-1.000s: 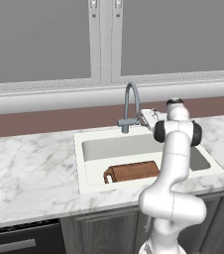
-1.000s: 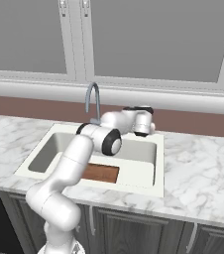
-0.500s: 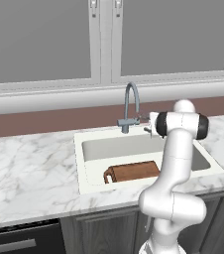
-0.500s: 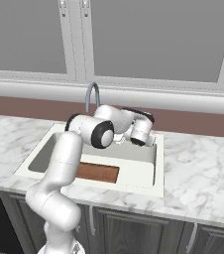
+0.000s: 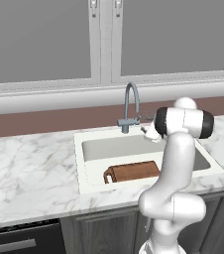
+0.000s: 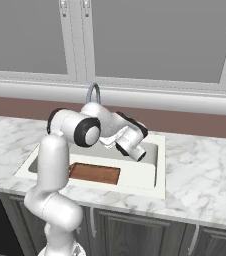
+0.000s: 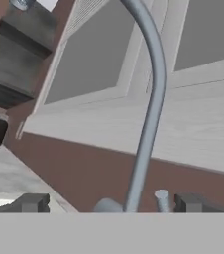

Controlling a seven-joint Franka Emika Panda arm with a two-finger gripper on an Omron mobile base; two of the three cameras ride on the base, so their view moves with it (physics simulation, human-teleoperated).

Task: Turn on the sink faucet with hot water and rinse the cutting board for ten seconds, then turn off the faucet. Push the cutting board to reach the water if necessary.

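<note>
My claw [image 7: 111,202] hangs over the back of the sink [image 5: 88,171], just beside the base of the sink faucet [image 5: 130,101]; its two tips stand well apart, open, with the faucet's upright stem and a short peg between them in the hand view. The cutting board [image 5: 132,171] lies flat in the near part of the basin, handle loop to the left; the marble counter [image 5: 29,168] runs on both sides.
</note>
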